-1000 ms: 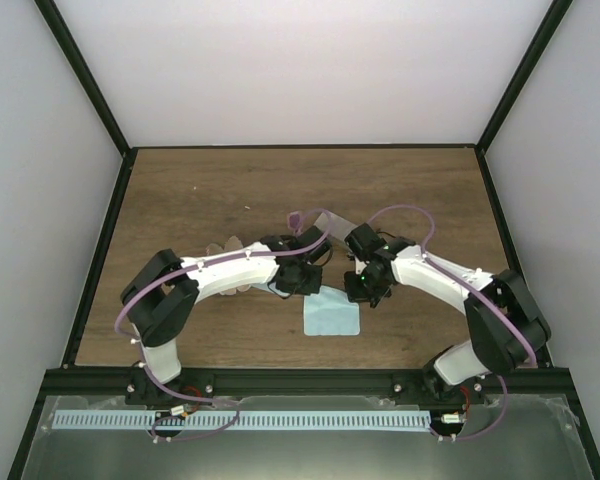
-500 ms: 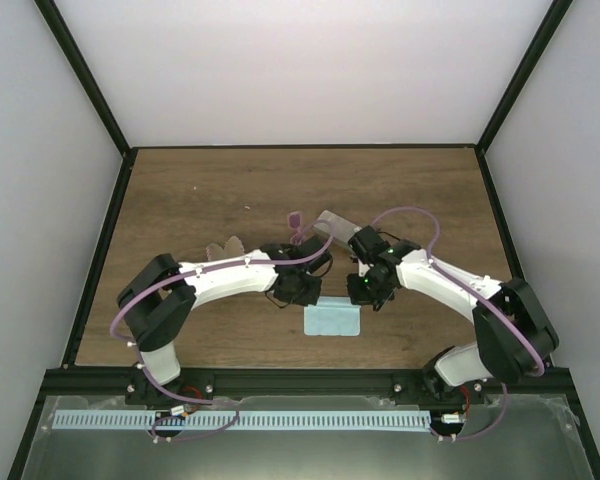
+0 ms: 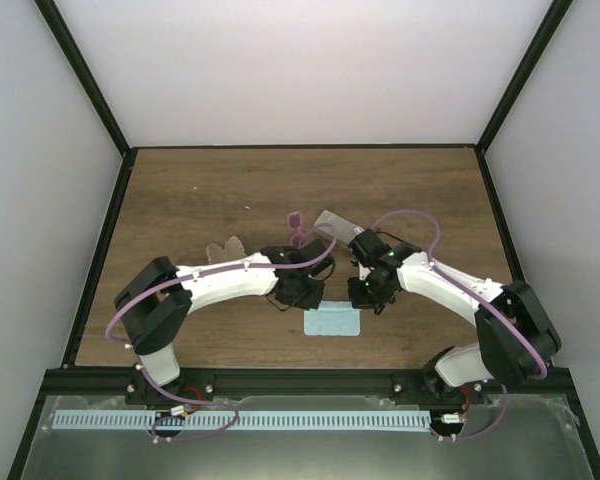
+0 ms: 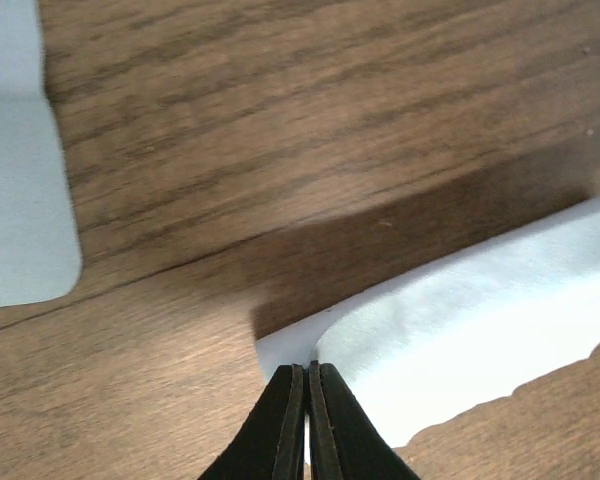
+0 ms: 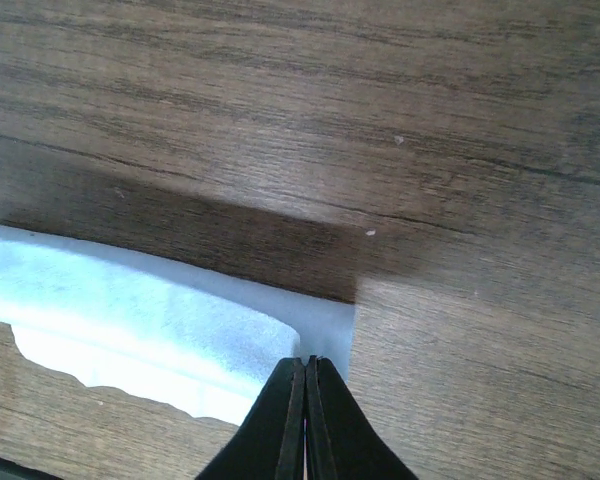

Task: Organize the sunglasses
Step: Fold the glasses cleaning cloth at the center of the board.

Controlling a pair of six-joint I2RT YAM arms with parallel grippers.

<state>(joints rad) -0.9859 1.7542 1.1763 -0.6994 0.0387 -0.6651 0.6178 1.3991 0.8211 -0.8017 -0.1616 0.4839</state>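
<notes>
**Both grippers pinching one cloth**

The left gripper (image 4: 308,375) is clamping its black fingers together on a corner of the light blue fabric cloth (image 4: 460,310) — the right gripper (image 5: 306,365) is pinching another corner of it the same way. The small sunglasses with purple-pink tinted lenses (image 3: 295,219) are lying on the brown wooden table (image 3: 180,190) beyond both wrists, near a clear grey case (image 3: 334,222).

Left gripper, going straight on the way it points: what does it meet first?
Likely the bare table just past the cloth that the left gripper pinches; depth is unclear.
</notes>
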